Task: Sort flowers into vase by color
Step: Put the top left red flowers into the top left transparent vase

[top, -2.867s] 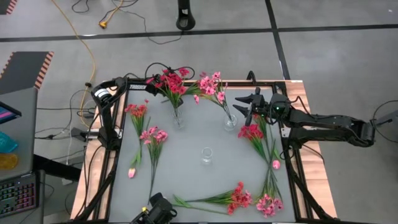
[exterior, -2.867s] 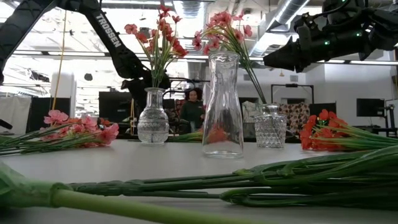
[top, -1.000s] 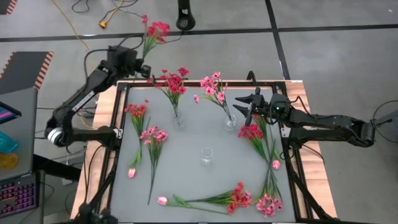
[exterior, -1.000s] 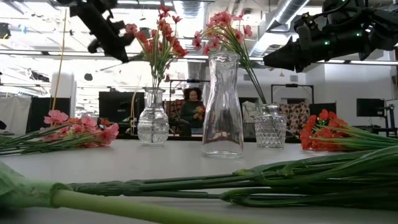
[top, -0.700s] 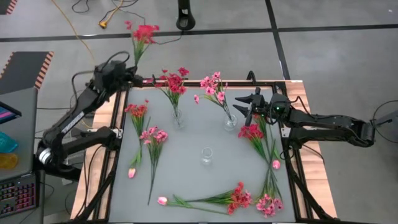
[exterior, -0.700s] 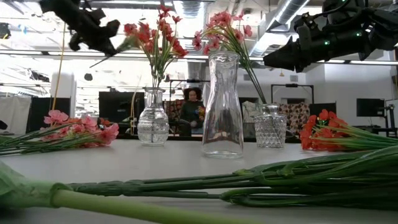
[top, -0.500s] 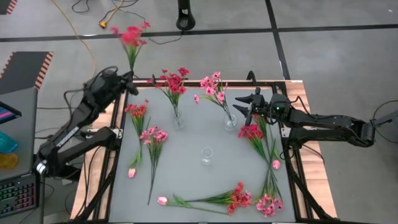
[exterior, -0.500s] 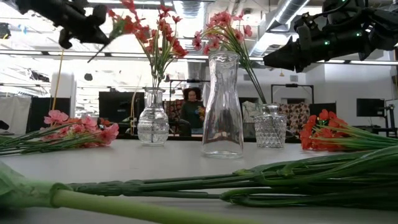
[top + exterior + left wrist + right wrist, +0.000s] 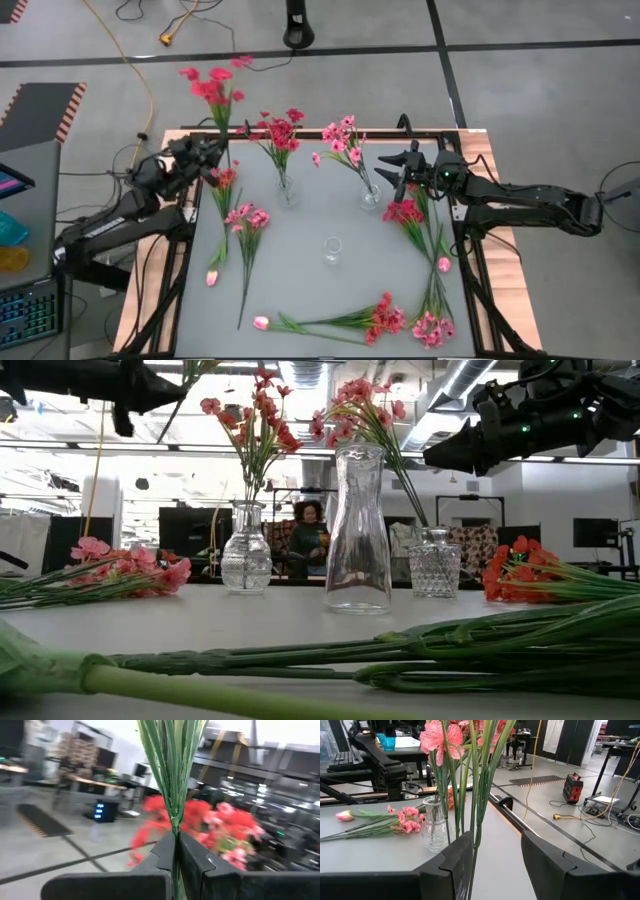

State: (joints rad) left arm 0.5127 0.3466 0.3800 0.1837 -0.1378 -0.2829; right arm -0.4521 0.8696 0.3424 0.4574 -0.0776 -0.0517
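A red flower spray is being carried above the table's far left corner, pinched by its stem in the left gripper, likely needing lowering into the red-flower vase, while the right gripper is waiting with fingers apart beside the pink-flower vase.

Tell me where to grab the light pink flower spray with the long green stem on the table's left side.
Take the light pink flower spray by its bare lower stem, coming straight down, fingers across it. It lies flat there, clear of neighbours; the blossoms crowd a red spray's stem.
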